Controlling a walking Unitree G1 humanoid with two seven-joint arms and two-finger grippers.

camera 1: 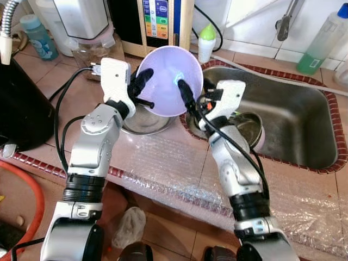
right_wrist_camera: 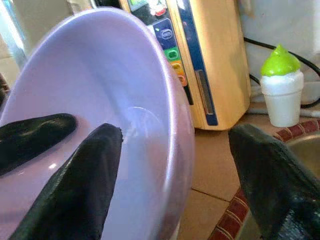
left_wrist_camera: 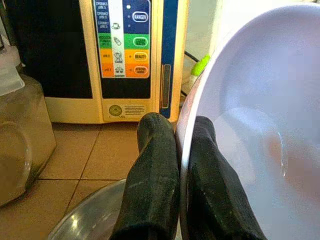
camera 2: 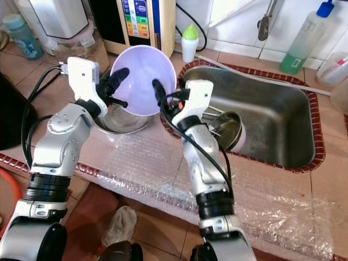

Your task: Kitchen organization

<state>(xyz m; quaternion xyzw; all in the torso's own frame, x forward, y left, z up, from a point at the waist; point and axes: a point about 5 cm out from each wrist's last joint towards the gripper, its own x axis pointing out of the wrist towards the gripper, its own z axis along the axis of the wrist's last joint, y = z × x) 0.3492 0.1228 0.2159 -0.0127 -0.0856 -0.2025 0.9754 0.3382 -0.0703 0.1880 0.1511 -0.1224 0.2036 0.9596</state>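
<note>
A lavender plastic bowl (camera 1: pixel 168 76) is held up tilted above the counter, its hollow facing me. My left gripper (camera 1: pixel 145 87) is shut on the bowl's left rim; the left wrist view shows its gripper (left_wrist_camera: pixel 181 150) with both fingers pinching the thin edge of the bowl (left_wrist_camera: pixel 260 125). My right gripper (camera 1: pixel 187 95) is open at the bowl's right rim. In the right wrist view that gripper (right_wrist_camera: pixel 176 132) straddles the rim widely, one finger inside the bowl (right_wrist_camera: pixel 100 90) and one outside. Under the lavender bowl a steel bowl (camera 1: pixel 144 122) rests on the counter.
The steel sink (camera 1: pixel 283 125) at right holds a steel pot (camera 1: pixel 247 128). Behind stand a cream appliance with coloured buttons (camera 1: pixel 157 22), a green-capped white bottle (camera 1: pixel 205 42), a blender jar (camera 1: pixel 89 32) and a green liquid bottle (camera 1: pixel 321 41). Bubble wrap (camera 1: pixel 163 163) covers the front counter.
</note>
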